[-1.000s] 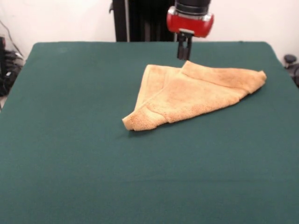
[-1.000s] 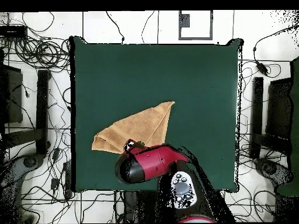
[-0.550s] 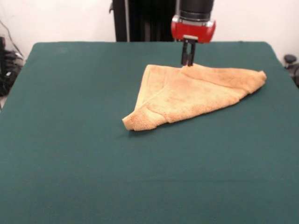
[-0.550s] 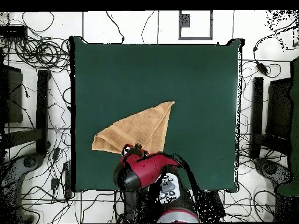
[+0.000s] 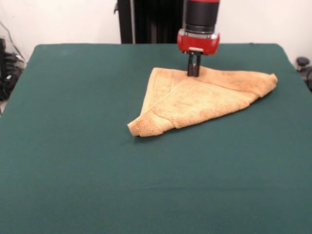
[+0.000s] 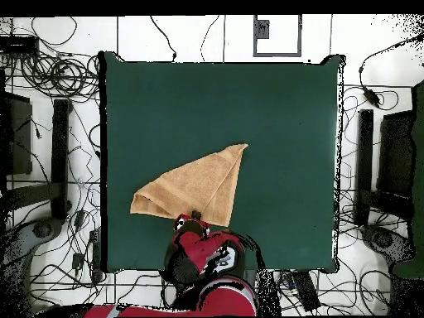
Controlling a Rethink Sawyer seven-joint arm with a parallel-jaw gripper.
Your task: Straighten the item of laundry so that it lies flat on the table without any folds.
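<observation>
The hand towel [image 5: 204, 97] lies folded into a triangle on the green worktop [image 5: 73, 161], unstraightened, while the gripper [image 5: 193, 72] meets its upper edge at frame centre, jaws nearly together, grip uncertain.

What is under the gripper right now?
The gripper stands on the towel's far edge, where a folded flap lies over the lower layer. Beneath that is the green table. Whether the tips pinch cloth is hidden; so is the layer under the flap.

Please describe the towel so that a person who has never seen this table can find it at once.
Look at the wide dark green table. On its far half, under the red and black gripper, lies the towel. It is the only thing on the table: tan-orange, fuzzy, folded into a rough triangle.
</observation>
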